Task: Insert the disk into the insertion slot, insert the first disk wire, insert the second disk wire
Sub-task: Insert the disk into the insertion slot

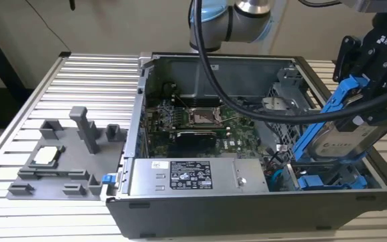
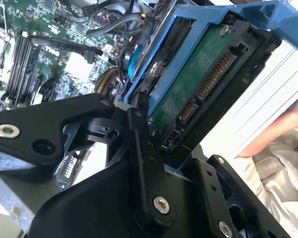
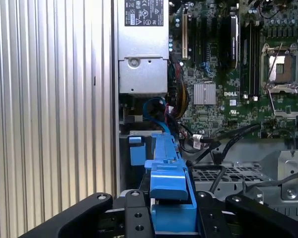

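Observation:
My gripper is shut on the upper end of the disk, a silver-grey drive with a white label in a bright blue frame. The disk hangs tilted, its lower end just above the insertion slot, the dark bay at the case's front corner on the exterior view's right, which has blue plastic parts inside. In the second wrist view the disk's green underside and connector sit between my black fingers. The first wrist view shows the blue frame reaching from my gripper toward the bay. A blue cable and black cables lie beside the bay; I cannot tell which are the disk wires.
The open case holds a motherboard and a grey power supply. A grey fixture plate lies on the slatted aluminium table at the exterior view's left. A person's hand shows beyond the disk in the second wrist view.

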You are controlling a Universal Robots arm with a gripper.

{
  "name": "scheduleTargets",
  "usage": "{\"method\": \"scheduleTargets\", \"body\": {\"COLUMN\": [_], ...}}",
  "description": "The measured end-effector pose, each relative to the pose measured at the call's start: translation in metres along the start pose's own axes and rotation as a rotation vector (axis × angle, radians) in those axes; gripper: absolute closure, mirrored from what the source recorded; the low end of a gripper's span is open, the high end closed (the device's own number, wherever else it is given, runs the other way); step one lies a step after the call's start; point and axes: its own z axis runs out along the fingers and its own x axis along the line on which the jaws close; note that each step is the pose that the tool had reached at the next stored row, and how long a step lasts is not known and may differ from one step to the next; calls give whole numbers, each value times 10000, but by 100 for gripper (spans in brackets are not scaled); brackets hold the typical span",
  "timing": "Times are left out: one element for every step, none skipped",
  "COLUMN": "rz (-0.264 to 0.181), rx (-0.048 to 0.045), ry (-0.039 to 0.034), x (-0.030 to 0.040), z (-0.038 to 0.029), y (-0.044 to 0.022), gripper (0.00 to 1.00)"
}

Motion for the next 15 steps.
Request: {"method": "scheduleTargets", "body": {"rz": [0,-1,-1,-1,-1,-2,-2,-1,0,0,-1,-1,-1,-1,-1], "rx": [18,33,48,64,76,80,80,81,81,81,81,81,81,81,81], "ry": [-8,-19,-28,-35,-44,-43,-44,-45,-44,-43,-43,-44,-46,-45,-44], "x": [0,0,0,1,1,1,2,5,8,12,16,20,22,24,25], "z": [15,30,46,61,77,90,102,111,119,127,136,145,155,162,171], "y": [0,-1,-1,-1,-2,-2,-4,-8,-10,-14,-19,-26,-32,-38,-44], "gripper": [67,67,67,67,67,67,67,67,67,67,67,67,67,67,67]}}
